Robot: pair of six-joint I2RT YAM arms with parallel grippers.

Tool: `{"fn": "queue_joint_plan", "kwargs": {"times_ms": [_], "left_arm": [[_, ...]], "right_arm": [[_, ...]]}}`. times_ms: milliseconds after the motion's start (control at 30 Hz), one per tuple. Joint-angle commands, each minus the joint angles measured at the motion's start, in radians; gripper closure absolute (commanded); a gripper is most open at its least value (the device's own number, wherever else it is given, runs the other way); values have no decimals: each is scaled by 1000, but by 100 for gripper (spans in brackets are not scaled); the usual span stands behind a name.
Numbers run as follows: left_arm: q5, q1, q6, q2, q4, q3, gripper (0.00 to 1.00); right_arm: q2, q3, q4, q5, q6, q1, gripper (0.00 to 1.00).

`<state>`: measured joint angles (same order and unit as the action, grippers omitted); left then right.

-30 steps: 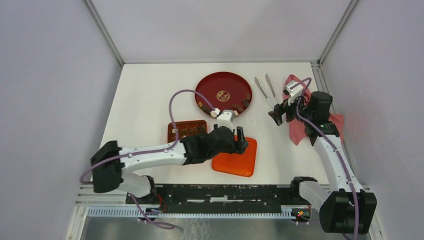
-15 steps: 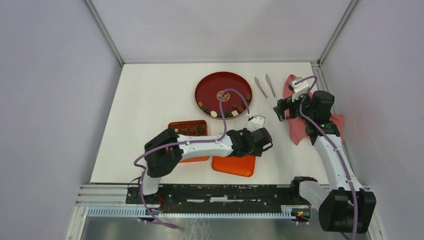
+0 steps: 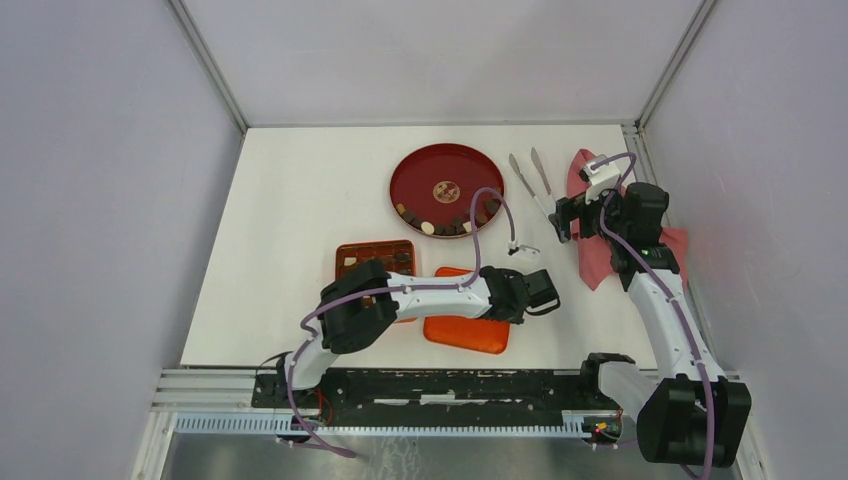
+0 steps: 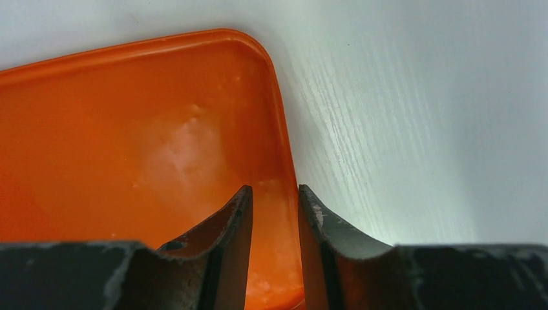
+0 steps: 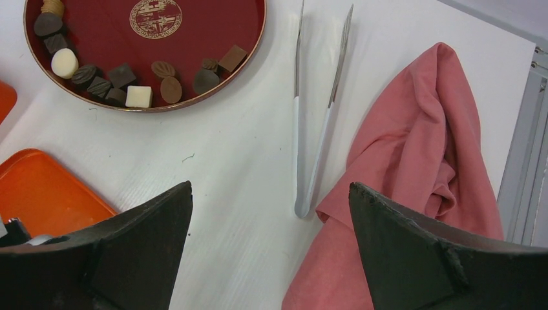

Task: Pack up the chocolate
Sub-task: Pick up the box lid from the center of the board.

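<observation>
Left tool (image 4: 274, 210) low, jaws narrow; right tool (image 5: 270, 188) raised, jaws wide.

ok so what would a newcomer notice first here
The red plate in the middle, small chocolates lined along its near rim. In front of it, the left hand straddles the edge of an orange lid. At the right, the open right hand hangs over tongs and a pink cloth.
</observation>
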<state>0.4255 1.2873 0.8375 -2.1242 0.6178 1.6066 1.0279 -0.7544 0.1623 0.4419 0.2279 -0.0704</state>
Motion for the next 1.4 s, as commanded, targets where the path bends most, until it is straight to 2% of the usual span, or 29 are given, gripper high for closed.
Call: {"fn": "queue_joint_plan", "kwargs": {"times_ms": [0,233,633,1000,1167,1367], "left_arm": [[36,21,14,-37,58,71,62],[60,23,22,-110,150,158,62],[93,42,38,-182,253,214,77],[130,63,44,-237,318,261,77],[143,69,36,-228,318,273,98],[194,75,11,-114,309,267,98]], "right_arm": [[-2,4,-44,-16,-16,-5,4],[0,1,-40,-13,-16,-5,4],[2,3,-42,-11,-22,-5,4],[6,4,-44,-4,-25,-5,4],[6,4,-43,-2,-27,-5,4],[9,1,-40,-2,-25,-5,4]]}}
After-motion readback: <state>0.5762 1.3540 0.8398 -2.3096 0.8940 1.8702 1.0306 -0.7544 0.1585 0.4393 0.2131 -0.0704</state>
